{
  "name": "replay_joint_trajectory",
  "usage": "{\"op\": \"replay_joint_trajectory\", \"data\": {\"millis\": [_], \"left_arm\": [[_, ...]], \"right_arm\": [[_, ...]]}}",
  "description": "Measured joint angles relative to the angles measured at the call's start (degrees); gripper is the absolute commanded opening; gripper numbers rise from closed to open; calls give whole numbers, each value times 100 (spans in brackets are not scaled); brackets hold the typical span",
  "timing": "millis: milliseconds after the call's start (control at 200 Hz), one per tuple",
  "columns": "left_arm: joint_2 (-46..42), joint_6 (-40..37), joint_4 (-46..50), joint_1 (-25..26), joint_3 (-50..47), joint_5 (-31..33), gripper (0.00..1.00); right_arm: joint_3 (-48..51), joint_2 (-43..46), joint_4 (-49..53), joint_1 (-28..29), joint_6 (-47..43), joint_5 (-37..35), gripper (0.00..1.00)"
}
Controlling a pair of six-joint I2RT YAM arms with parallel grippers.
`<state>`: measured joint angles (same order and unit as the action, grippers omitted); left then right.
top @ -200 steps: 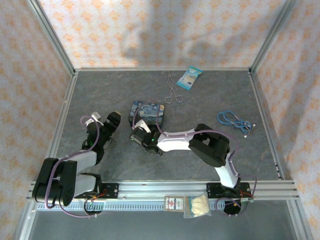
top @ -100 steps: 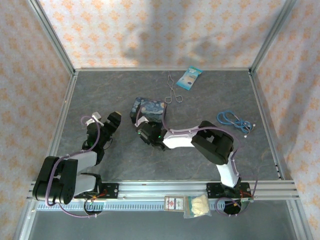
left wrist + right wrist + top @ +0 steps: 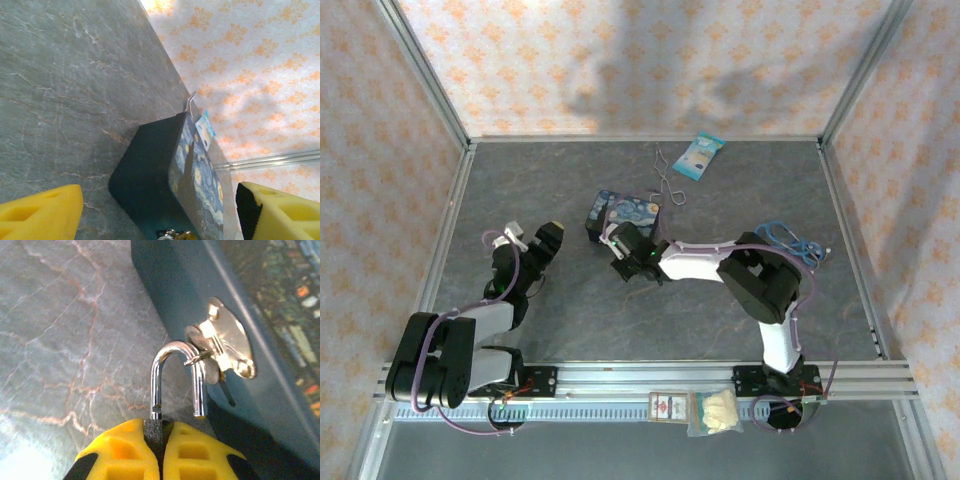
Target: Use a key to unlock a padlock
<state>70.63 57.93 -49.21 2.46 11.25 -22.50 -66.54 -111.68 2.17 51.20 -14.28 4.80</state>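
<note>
In the right wrist view my right gripper (image 3: 159, 426) is shut on the padlock's dark grey body (image 3: 159, 429). Its silvery shackle (image 3: 176, 371) arches up from the fingers, one leg seated and the other hanging free through the clasp (image 3: 227, 342) of the blue painted tin (image 3: 235, 280). From above, the right gripper (image 3: 620, 246) sits at the tin's (image 3: 628, 211) near side. My left gripper (image 3: 549, 240) stands open to the tin's left, its yellow fingers (image 3: 42, 212) apart with the tin (image 3: 150, 175) ahead between them. The key is hidden.
Long wire tongs (image 3: 666, 180) and a blue-white packet (image 3: 700, 157) lie at the back. A coiled blue cable (image 3: 788, 240) lies right of the right arm. Small bags (image 3: 698, 411) rest on the front rail. Patterned walls enclose the table.
My right gripper has closed on the padlock and moved back and to the right, and the tin has shifted slightly with it. The left arm has stayed put.
</note>
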Motion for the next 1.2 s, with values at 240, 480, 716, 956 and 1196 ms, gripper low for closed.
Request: {"op": "replay_joint_trajectory", "data": {"millis": [240, 480, 716, 956, 1196], "left_arm": [[0, 0, -181, 0, 35, -197, 77], [0, 2, -264, 0, 35, -310, 76], [-76, 22, -289, 0, 31, -369, 64], [120, 79, -625, 472, -151, -437, 41], [1405, 551, -1897, 1231, -511, -192, 33]], "right_arm": [[684, 509, -131, -256, -654, 828, 0], [407, 339, 63, -557, -1091, 1661, 0], [-363, -127, 411, -719, -1132, 2341, 0], [-638, -326, 599, -728, -1071, 2817, 0], [-643, -334, 597, -728, -863, 3008, 0]]}}
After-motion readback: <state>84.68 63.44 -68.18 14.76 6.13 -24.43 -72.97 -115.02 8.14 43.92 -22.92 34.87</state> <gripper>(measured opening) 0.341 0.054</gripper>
